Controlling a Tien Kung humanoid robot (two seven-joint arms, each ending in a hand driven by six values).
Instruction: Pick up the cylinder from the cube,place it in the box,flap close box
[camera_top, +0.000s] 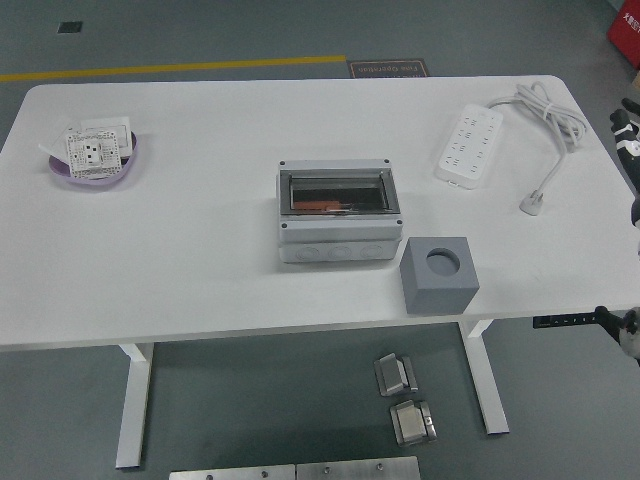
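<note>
The grey box stands at the table's middle with its clear flap down, and an orange-red shape shows through the flap. Right in front of it, at its right corner, the grey cube stands with an empty round hole in its top. I cannot make out the cylinder as a separate thing. Only a sliver of my right hand shows at the picture's right edge, far from box and cube. My left arm is out of view.
A white power strip lies at the back right, its cable looped beside it and its plug on the table. A purple bowl with white socket parts sits at the far left. Metal parts lie on the floor.
</note>
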